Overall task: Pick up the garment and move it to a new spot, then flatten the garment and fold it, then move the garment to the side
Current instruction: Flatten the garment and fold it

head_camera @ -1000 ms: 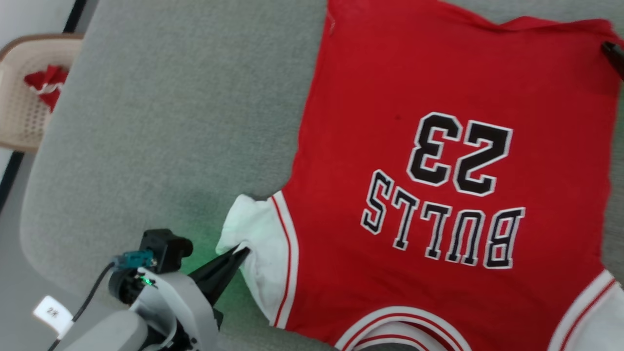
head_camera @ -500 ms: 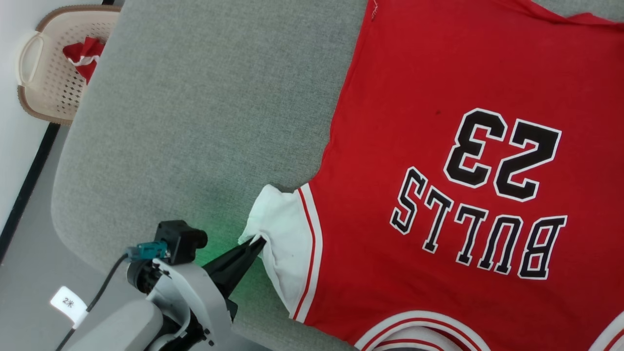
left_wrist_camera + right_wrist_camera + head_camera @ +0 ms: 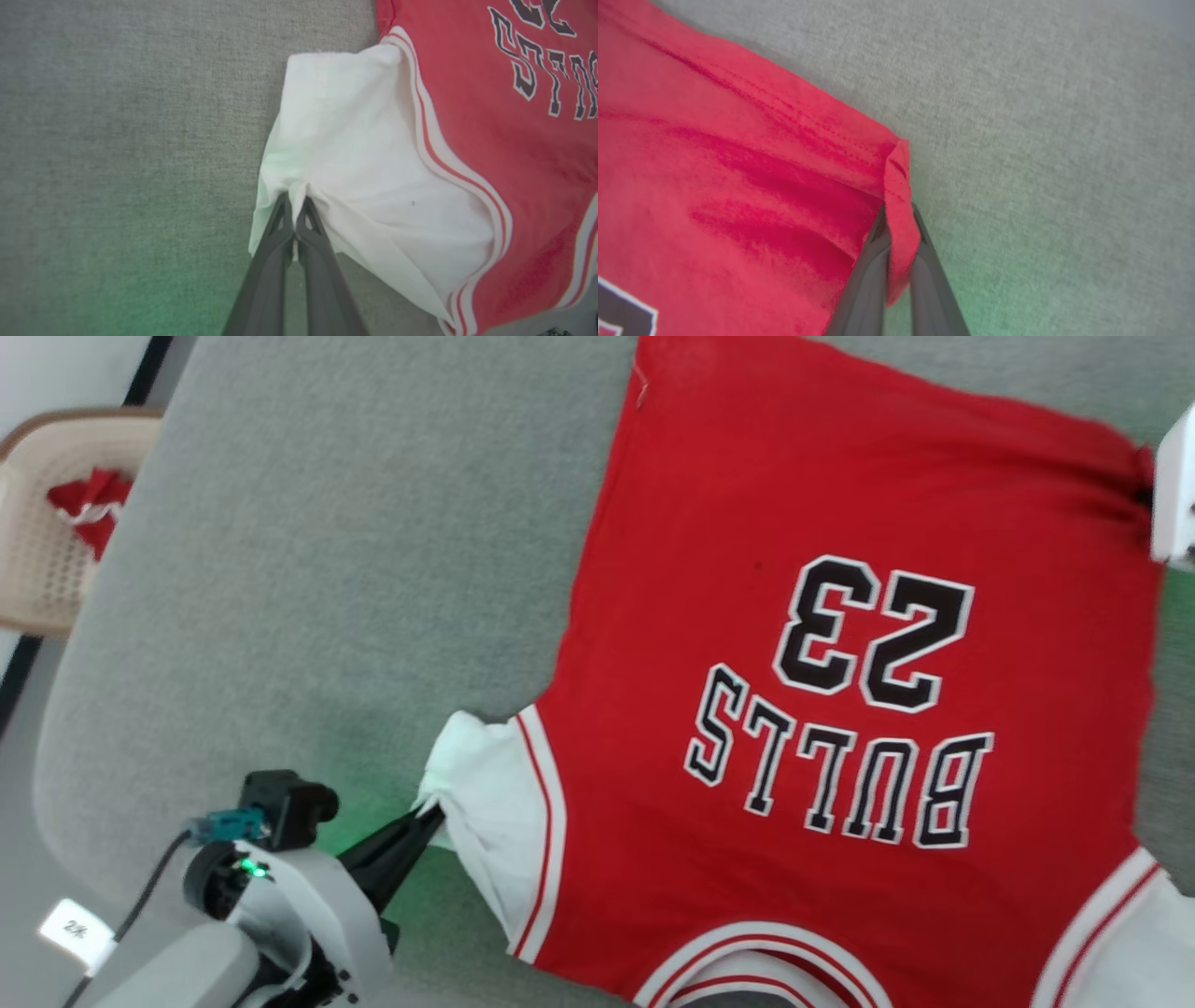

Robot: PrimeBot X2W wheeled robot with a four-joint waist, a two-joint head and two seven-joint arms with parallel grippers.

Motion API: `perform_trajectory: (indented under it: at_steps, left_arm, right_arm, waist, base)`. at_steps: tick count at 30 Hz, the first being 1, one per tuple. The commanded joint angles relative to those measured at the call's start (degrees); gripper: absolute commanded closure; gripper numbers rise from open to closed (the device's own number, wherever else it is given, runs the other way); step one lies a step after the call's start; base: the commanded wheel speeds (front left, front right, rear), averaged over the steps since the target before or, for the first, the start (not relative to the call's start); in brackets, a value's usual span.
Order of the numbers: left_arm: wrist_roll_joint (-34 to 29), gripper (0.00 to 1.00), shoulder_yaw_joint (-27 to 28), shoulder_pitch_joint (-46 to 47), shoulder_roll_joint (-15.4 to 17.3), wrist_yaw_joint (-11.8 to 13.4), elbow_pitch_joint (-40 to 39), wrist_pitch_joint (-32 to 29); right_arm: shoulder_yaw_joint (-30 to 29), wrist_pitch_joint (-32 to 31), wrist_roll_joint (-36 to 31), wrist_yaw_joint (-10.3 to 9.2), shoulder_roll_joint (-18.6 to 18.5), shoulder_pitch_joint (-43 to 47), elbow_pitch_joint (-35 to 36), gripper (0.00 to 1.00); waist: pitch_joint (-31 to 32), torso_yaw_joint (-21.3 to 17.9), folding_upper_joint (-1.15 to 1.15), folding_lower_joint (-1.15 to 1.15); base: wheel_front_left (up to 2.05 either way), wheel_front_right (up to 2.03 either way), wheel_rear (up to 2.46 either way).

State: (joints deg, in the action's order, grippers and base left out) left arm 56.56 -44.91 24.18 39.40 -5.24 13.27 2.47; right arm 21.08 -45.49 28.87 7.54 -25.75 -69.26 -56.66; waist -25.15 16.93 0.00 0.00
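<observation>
Garment (image 3: 840, 476) lies flat, print side up, on the grey padded surface (image 3: 327, 569), mostly on the right half. Long axis runs near-far and leans a little right toward the far end. The striped collar (image 3: 756, 952) is at the near edge and the hem is far, so the print reads upside down in the head view.

Legible text: black, white-outlined "23" (image 3: 873, 635), with "BULLS" (image 3: 840, 789) on its near side. In the left wrist view only a few partial letters show at the top right. The white tag (image 3: 70, 929) on the left arm's cable has a mark too small to read.

Left gripper (image 3: 425, 814) (image 3: 294, 205): jaws closed on the bunched outer edge of the white left sleeve (image 3: 355, 154), with cloth puckered at the tips.

Right gripper (image 3: 896, 219): jaws nearly together, with a fold of the red hem corner (image 3: 896, 186) pinched between them at the far right. In the head view that arm is a blurred pale block at the right edge, fingers mostly cut off.

Cut off: the collar by the near frame edge, the right sleeve (image 3: 1134, 952) by the lower right corner.

At far left, beside the surface, a beige perforated basket (image 3: 37, 569) is partly out of frame, with a red-and-white cloth bundle (image 3: 84, 504) inside.
</observation>
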Motion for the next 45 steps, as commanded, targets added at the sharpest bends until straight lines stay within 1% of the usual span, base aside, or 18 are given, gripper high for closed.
perform_trajectory:
  at_steps: [1,5,9,10,14,17,20,25,28,31,35,40,41,42,43,44,45]
  left_arm:
    - [0.71,1.0,0.57,-1.22,1.03,1.24,0.48,-0.36]
    - [1.56,1.0,1.17,-2.25,2.54,2.33,-0.47,-0.88]
    - [2.09,1.0,1.5,-3.3,3.98,2.87,-2.09,-1.37]
    - [2.09,1.0,1.5,-3.3,3.98,2.87,-2.09,-1.37]
    - [2.58,1.0,1.68,-4.2,5.58,3.38,-3.53,-1.91]
    - [2.67,1.0,1.83,-4.78,6.53,3.94,-4.52,-2.2]
    - [2.93,1.0,1.82,-5.32,7.19,4.22,-5.44,-2.61]
    - [3.24,1.0,1.86,-5.7,7.95,4.71,-6.53,-3.14]
    - [3.36,1.0,1.99,-6.02,8.38,4.95,-7.03,-3.3]
    - [3.47,1.0,1.97,-6.16,8.52,5.11,-7.34,-3.32]
    - [3.6,1.0,1.87,-6.04,8.49,5.0,-7.25,-3.37]
    - [3.82,1.0,1.71,-5.82,8.24,4.53,-6.74,-3.49]
    - [3.89,1.0,1.7,-5.8,8.19,4.45,-6.64,-3.47]
    - [3.93,1.0,1.7,-5.81,8.17,4.37,-6.53,-3.42]
    - [3.94,1.0,1.71,-5.86,8.17,4.31,-6.43,-3.36]
    - [3.92,1.0,1.72,-5.93,8.19,4.31,-6.35,-3.29]
    - [3.94,1.0,1.74,-6.03,8.22,4.32,-6.3,-3.24]
  right_arm:
    - [2.18,-1.61,2.25,-0.11,-1.16,4.91,2.0,1.0]
    - [5.46,-2.55,7.78,-0.11,-4.22,10.87,10.82,1.0]
    - [6.67,-2.74,12.66,-0.11,-8.1,17.77,19.93,1.0]
    - [6.67,-2.74,12.66,-0.11,-8.1,17.77,19.93,1.0]
    - [5.34,-2.88,16.07,-0.11,-11.24,25.68,27.82,1.0]
    - [3.97,-3.28,17.73,-0.11,-12.49,32.5,33.04,1.0]
    - [1.31,-2.89,19.05,-0.11,-12.82,39.76,37.16,1.0]
    - [-3.51,-1.97,18.89,-0.11,-11.26,51.6,41.72,1.0]
    - [-6.52,-0.73,17.56,-0.11,-9.35,57.48,43.82,1.0]
    - [-8.81,0.9,15.56,-0.11,-6.44,62.11,44.68,1.0]
    - [-9.64,4.59,13.38,-0.11,-3.26,65.07,43.46,1.0]
    - [-9.06,8.8,10.57,-0.19,-0.53,64.39,38.93,1.0]
    - [-8.84,9.46,10.03,-0.26,-0.41,64.23,38.22,0.94]
    - [-8.82,10.04,9.76,-0.29,-0.25,63.98,37.68,0.54]
    - [-8.72,10.14,9.6,-0.3,-0.18,63.67,37.26,0.37]
    - [-8.55,9.96,9.39,-0.3,-0.14,63.55,37.01,0.06]
    - [-8.48,9.58,9.31,-0.29,-0.2,63.45,37.05,0.0]
  waist:
    - [3.59,-3.93,0.0,0.0]
    - [6.21,-6.91,0.0,0.0]
    - [8.32,-9.5,0.0,0.0]
    - [8.32,-9.5,0.0,0.0]
    - [9.91,-11.87,0.0,0.0]
    - [10.85,-13.67,0.0,0.0]
    - [11.59,-15.22,0.0,0.0]
    - [12.29,-17.06,0.0,0.0]
    - [12.41,-17.86,0.0,0.0]
    - [12.38,-18.29,0.0,0.0]
    - [12.19,-18.6,0.0,0.0]
    - [12.21,-18.77,0.0,0.0]
    - [12.25,-18.78,0.0,0.0]
    - [12.28,-18.81,0.0,0.0]
    - [12.34,-18.83,0.0,0.0]
    - [12.39,-18.87,0.0,0.0]
    - [12.44,-18.91,0.0,0.0]
  base:
    - [0.0,0.0,0.0]
    - [0.0,0.0,0.0]
    - [0.0,0.0,0.0]
    - [0.0,0.0,0.0]
    - [0.0,0.0,0.0]
    - [0.0,0.0,0.0]
    - [0.0,0.0,0.0]
    - [0.0,0.0,0.0]
    - [0.0,0.0,0.0]
    - [0.0,0.0,0.0]
    - [0.0,0.0,0.0]
    - [0.0,0.0,0.0]
    - [0.0,0.0,0.0]
    - [0.0,0.0,0.0]
    - [0.0,0.0,0.0]
    - [0.0,0.0,0.0]
    - [0.0,0.0,0.0]
